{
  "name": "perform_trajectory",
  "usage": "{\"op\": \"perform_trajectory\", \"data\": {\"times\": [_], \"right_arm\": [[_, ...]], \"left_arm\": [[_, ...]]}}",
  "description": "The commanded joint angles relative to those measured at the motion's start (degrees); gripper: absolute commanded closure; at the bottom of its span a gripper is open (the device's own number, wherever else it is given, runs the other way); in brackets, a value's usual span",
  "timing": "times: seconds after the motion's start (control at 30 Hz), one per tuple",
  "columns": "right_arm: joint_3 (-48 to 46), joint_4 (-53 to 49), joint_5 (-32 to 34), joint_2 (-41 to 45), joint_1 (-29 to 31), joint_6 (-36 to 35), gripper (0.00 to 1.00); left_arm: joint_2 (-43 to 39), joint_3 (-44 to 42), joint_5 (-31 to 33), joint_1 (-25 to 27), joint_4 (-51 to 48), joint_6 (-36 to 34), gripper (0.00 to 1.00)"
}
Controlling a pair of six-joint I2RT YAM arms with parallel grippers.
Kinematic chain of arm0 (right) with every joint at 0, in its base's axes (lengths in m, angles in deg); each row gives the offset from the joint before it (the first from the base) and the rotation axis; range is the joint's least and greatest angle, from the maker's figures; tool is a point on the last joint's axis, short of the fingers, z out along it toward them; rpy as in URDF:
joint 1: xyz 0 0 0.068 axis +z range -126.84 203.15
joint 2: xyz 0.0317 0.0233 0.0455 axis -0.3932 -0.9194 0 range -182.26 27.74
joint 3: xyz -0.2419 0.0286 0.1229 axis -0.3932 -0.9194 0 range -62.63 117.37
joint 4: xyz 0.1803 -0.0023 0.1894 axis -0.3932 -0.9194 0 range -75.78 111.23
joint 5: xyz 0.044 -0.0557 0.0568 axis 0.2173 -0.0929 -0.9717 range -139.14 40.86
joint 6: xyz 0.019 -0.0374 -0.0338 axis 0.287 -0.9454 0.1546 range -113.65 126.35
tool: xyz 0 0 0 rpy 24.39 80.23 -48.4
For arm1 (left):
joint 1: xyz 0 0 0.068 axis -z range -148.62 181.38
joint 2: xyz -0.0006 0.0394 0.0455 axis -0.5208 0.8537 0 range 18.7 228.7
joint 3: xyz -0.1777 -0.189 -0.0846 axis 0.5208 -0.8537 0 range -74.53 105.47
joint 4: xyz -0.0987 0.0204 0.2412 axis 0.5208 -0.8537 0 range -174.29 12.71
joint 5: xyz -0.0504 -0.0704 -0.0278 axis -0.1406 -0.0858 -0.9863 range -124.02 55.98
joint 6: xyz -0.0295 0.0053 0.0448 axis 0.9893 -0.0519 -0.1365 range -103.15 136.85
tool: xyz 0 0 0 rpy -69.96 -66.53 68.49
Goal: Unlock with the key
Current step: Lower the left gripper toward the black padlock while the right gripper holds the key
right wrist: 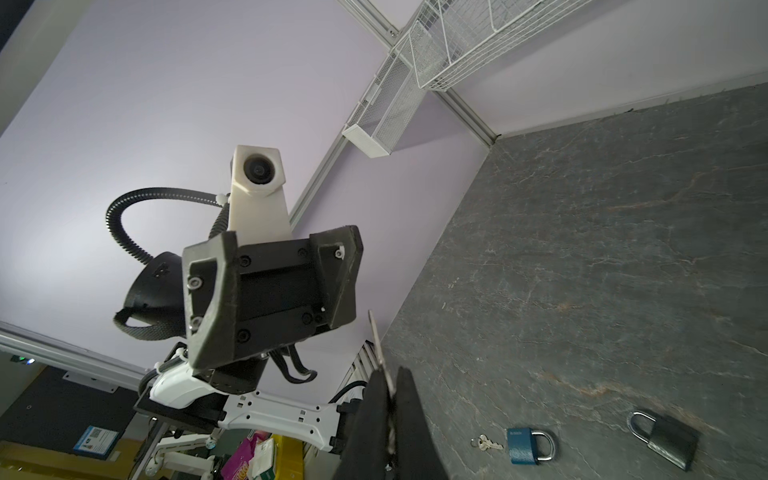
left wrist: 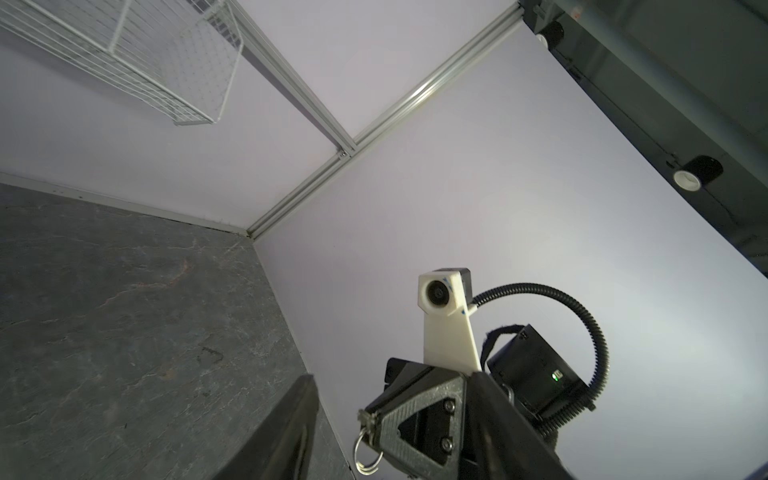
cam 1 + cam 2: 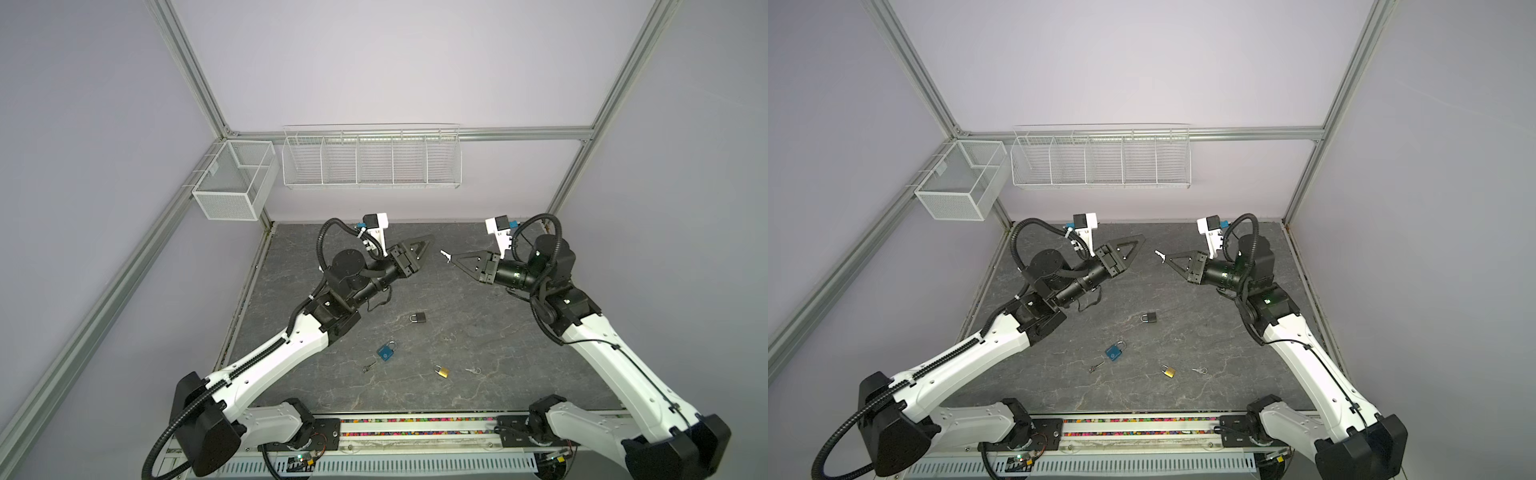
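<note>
Two fingers of the right gripper (image 3: 454,258) are clenched on the head end of the key (image 3: 445,255) and hold it well above the table (image 3: 498,332). The blade projects past the fingertips, its long axis in line with the fingers and aimed at the left gripper (image 1: 272,286). A split ring (image 2: 368,451) hangs under the head. The left gripper stands released and empty, facing the blade tip across a gap. Three padlocks lie flat on the table below, toward the arm bases. The black padlock (image 3: 419,318) is closest, between the two arms. The blue padlock (image 3: 386,351) has a loose key (image 3: 370,366) just beside it, and the brass padlock (image 3: 442,371) has a second loose key (image 3: 471,370) near it. The held key therefore probably fits the black padlock. The free left arm is not yet placed to lift that lock. Open surface surrounds it, well apart from the table edges.
</note>
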Motion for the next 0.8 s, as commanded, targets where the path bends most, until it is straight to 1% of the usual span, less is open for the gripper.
{"op": "perform_trajectory", "data": {"times": [0.0,0.07,0.17,0.23,0.27,0.33,0.43,0.5,0.57,0.63,0.7,0.77], "right_arm": [[1.7,-11.6,3.0,2.7,-0.4,-9.6,0.94],[2.1,-15.5,4.3,3.1,-0.4,-13.0,0.94],[2.1,-22.0,9.3,3.4,-0.4,-17.5,0.94],[2.0,-25.2,11.1,2.9,-0.3,-19.1,0.94],[1.6,-26.1,11.1,2.7,-0.4,-19.5,0.94],[0.2,-27.6,12.4,2.5,-0.4,-19.8,0.94],[-1.9,-29.7,15.1,1.5,-0.4,-20.3,0.94],[-2.2,-31.9,15.7,-0.3,-0.4,-20.6,0.94],[-2.8,-33.1,17.8,-1.5,-0.4,-19.9,0.94],[-3.6,-33.8,21.4,-2.5,-0.7,-18.8,0.94],[-4.2,-33.0,19.1,-3.8,-1.2,-19.0,0.94],[-4.2,-33.6,19.5,-4.9,-1.4,-18.7,0.94]], "left_arm": [[-1.5,0.0,8.8,0.1,-15.3,2.3,0.4],[-1.2,-0.1,10.1,0.3,-19.8,4.9,0.37],[0.9,1.0,12.2,1.9,-27.4,7.1,0.32],[3.6,3.2,13.5,3.4,-34.3,8.1,0.32],[5.1,3.7,13.8,4.0,-37.4,10.7,0.31],[7.4,3.2,12.9,4.5,-40.1,14.3,0.31],[10.2,0.1,13.1,6.1,-39.4,19.8,0.3],[11.9,-2.1,13.8,7.2,-36.8,23.3,0.3],[14.6,-2.6,13.7,8.0,-35.2,24.8,0.3],[18.1,-1.3,14.5,8.7,-36.4,25.6,0.29],[21.3,-0.6,14.5,8.8,-36.3,26.6,0.29],[23.6,-0.6,14.5,8.9,-35.0,27.7,0.29]]}}
